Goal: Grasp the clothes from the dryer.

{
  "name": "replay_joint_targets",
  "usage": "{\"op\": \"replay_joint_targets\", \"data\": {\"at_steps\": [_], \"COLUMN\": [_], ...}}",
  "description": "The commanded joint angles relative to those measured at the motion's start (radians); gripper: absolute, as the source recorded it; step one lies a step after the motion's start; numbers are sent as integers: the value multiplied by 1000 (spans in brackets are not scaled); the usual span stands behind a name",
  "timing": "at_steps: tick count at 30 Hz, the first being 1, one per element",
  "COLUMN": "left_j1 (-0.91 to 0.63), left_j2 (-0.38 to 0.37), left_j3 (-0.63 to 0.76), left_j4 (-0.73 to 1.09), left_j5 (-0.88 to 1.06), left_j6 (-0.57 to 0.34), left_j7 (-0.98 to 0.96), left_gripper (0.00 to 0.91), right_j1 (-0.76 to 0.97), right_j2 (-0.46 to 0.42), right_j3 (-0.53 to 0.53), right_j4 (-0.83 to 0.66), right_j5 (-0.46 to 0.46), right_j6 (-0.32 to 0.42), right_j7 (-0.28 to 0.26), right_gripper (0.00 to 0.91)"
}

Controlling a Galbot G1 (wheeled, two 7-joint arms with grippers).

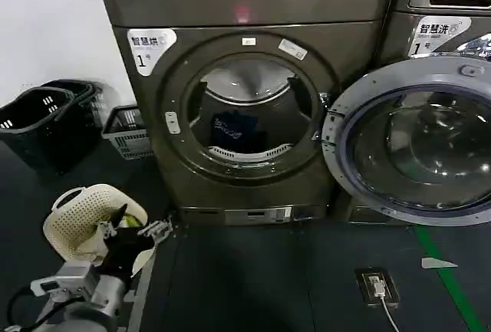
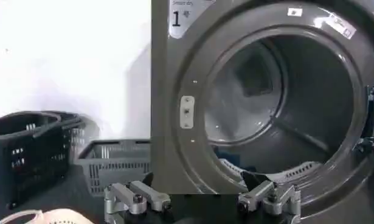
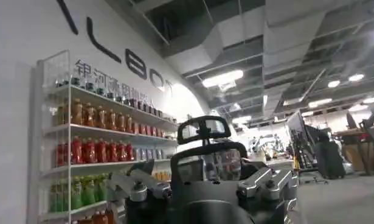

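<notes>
Clothes (image 1: 236, 131), a dark bundle low in the drum, lay untouched inside the dryer (image 1: 245, 102), the bronze-grey machine marked with a white "1" sticker (image 1: 146, 48), as the robot faced the open porthole. The dryer's door (image 1: 410, 140) hung swung wide to the robot's right, leaving the opening free, and the perforated lint grille (image 1: 249, 153) showed along the lower rim just in front of the garments.

The left gripper (image 1: 129, 231) hovered low on the robot's left, well short of the machine and beside a cream laundry basket (image 1: 80, 217) on the floor; seen from its own wrist, its jaws stood spread apart with nothing between them and the dryer's mouth ahead. The right gripper (image 3: 208, 189), seen from its wrist, pointed away from the machine toward a shelf of bottled drinks (image 3: 101, 152), its jaws likewise parted and holding nothing, so that arm looked idle.

Dark baskets (image 1: 46, 121) and a grey crate (image 1: 129, 131) stood against the wall to the left of the dryer.

Judged from this, the task had barely begun: the door was already open, but the reach into the drum, the closing on the fabric and the pull-out all remained to be done.
</notes>
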Motion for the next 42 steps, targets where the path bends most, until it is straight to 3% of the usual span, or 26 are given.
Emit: {"op": "replay_joint_targets", "data": {"at_steps": [1,28,34,42], "left_j1": [0,-19,-19,-20], "left_j2": [1,3,3,8], "left_j3": [1,5,3,-7], "left_j4": [3,5,1,-14], "left_j5": [-1,-11,-9,-12], "left_j6": [0,3,2,2], "left_j7": [0,15,21,35], "left_gripper": [907,907,907,907], "right_j1": [1,0,-3,-4], "right_j2": [-1,12,14,20], "right_j3": [-7,0,3,13], "right_j4": [-6,4,3,18], "right_j5": [-3,-3,4,27], "right_j6": [4,10,80,88], "right_j7": [-3,-17,-44,-49], "right_gripper": [907,907,907,907]}}
